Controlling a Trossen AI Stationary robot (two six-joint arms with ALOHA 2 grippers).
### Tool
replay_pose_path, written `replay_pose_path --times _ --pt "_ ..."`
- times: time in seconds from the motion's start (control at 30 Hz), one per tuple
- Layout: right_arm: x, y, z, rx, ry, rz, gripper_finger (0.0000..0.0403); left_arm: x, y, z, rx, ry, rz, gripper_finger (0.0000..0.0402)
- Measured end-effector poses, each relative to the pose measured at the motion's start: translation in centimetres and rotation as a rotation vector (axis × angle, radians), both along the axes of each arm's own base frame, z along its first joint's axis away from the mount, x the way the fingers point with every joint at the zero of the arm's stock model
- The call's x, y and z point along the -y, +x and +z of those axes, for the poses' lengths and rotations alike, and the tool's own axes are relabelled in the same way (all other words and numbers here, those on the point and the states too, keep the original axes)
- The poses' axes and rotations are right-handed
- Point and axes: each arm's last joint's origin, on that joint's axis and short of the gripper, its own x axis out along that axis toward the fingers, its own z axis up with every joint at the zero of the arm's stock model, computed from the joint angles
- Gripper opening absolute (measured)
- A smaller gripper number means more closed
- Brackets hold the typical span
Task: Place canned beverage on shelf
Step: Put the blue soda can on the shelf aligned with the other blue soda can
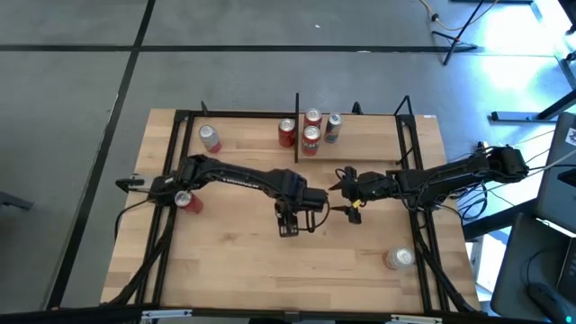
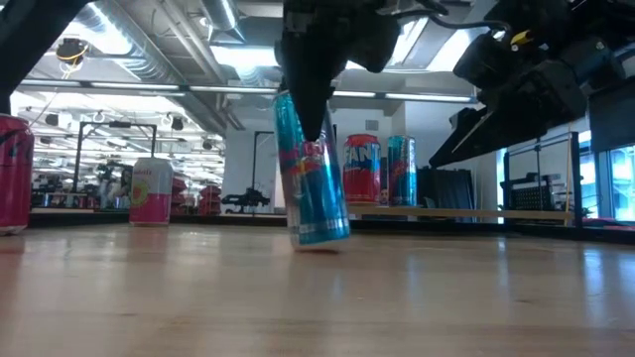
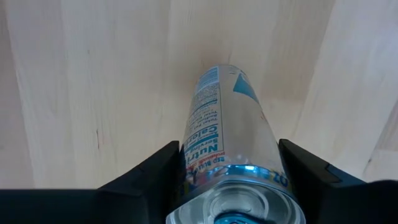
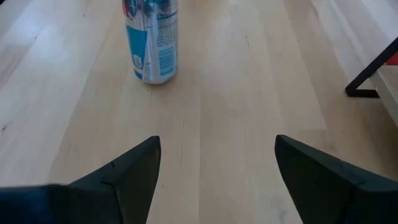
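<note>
A slim blue canned beverage (image 2: pixel 313 169) leans near the middle of the table, with my left gripper (image 1: pixel 288 225) shut on its upper end. The same can shows in the left wrist view (image 3: pixel 227 130) and the right wrist view (image 4: pixel 152 40). My right gripper (image 1: pixel 346 184) hangs open to the can's right, above the table, with nothing between its fingers (image 4: pixel 130 174). The shelf (image 2: pixel 466 211), a pale board with black uprights, stands at the far side. It carries two red cans (image 2: pixel 362 169) and a blue can (image 2: pixel 402 169). My left gripper pinches the can near its top rim (image 3: pixel 205 168) between its two fingers (image 3: pixel 155 174), one on each side of the wall. The fingers come from above, pointing down. The can tilts below them, its bottom end (image 2: pixel 322 238) at the tabletop. I cannot tell whether that end touches.
Several cans (image 1: pixel 310 130) stand clustered at the far middle. A white and pink can (image 1: pixel 209 137) stands far left and a red one beside the left arm. A silver can (image 1: pixel 400 259) sits near right. Black frame rails (image 1: pixel 423 234) run along the table's sides.
</note>
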Motion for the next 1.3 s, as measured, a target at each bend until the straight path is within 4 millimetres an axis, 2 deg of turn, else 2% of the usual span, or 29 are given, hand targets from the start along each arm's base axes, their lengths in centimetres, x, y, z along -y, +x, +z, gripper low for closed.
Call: replay_pose_path --times 0.33,0.57,0.67,0.83,1.07,1.17,1.3 --pt "0.0 0.0 0.0 0.0 -0.005 0.004 0.0301 0.5 0.2 0.0 0.023 0.002 -0.029 0.0281" --pt "0.0 0.0 0.0 0.0 -0.005 0.004 0.0301 0.9 -0.1 0.2 0.005 -0.002 -0.044 0.0289" --pt "0.0 0.0 0.0 0.0 -0.005 0.004 0.0301 1.6 -0.1 1.1 0.025 0.016 -0.051 0.0287" --pt "0.0 0.0 0.0 0.0 -0.005 0.004 0.0301 2.9 -0.2 4.2 0.121 0.083 -0.078 0.0287" --pt "-0.1 0.0 0.0 0.001 0.017 0.026 0.0301 4.5 -3.0 8.1 0.195 0.264 -0.081 0.0287" --pt "-0.1 0.1 0.1 0.012 0.018 0.027 0.0301 4.8 -4.5 8.9 0.219 0.329 -0.059 0.0286" --pt "-0.2 0.5 0.7 0.085 0.034 0.051 0.0301 5.0 -6.8 8.7 0.262 0.406 -0.025 0.0286"
